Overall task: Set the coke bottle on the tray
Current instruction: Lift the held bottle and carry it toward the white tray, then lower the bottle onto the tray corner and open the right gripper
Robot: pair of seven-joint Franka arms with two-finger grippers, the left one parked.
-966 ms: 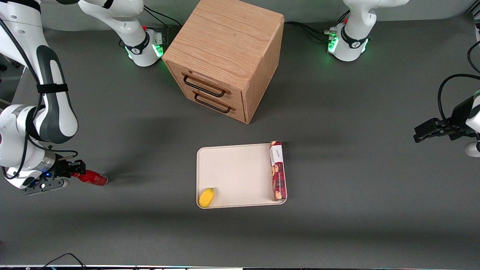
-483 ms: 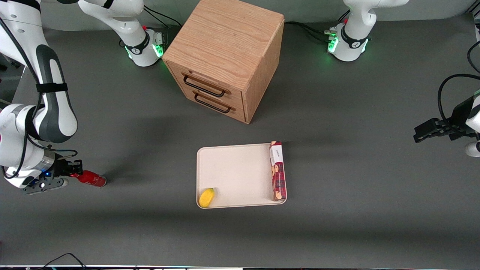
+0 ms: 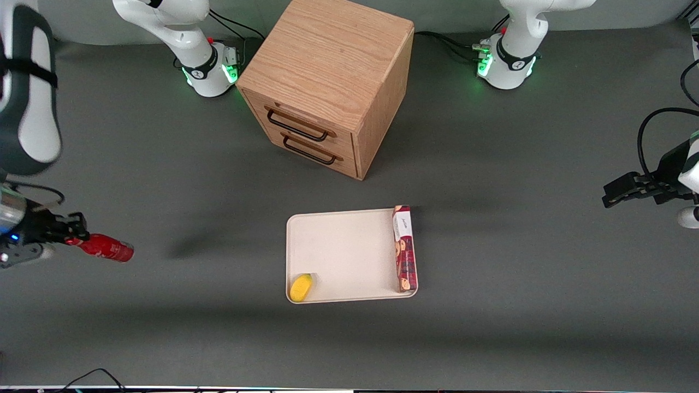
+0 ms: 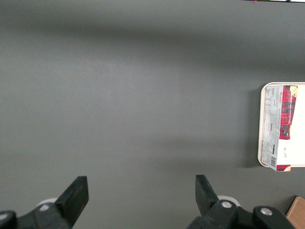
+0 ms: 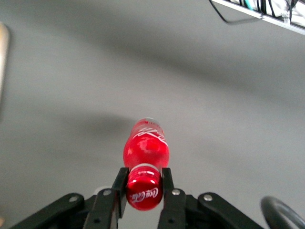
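a dark grey matte worktop (image 3: pixel 519 229) fills the scene. nearest the front camera on it lies the tray (image 3: pixel 344 251), a flat cream-white rectangle with rounded corners and a low raised rim. in the tray's near corner toward the working arm's end sits a small, smooth yellow fruit (image 3: pixel 301 287). along the tray's edge toward the parked arm's end lies a long, narrow red biscuit box (image 3: pixel 404 248), its printed cardboard face up; the left wrist view shows it (image 4: pixel 281 127) against the rim.

well apart from the tray, at the working arm's end of the worktop, the gripper (image 3: pixel 70 236) holds the coke bottle (image 3: pixel 104 249). the bottle is small, glossy and all red, with a narrow neck. it is held roughly upright, base pointing down, with its shadow on the worktop apart from it. in the right wrist view the black jaws are closed narrowly on the red cap of the bottle (image 5: pixel 145 160), one finger on each side, white script showing on the cap. nothing stands between the bottle and the tray.

farther from the camera stands a wooden drawer cabinet (image 3: pixel 327 82), a boxy oak-grained block turned at an angle, with two drawers and dark wire handles.
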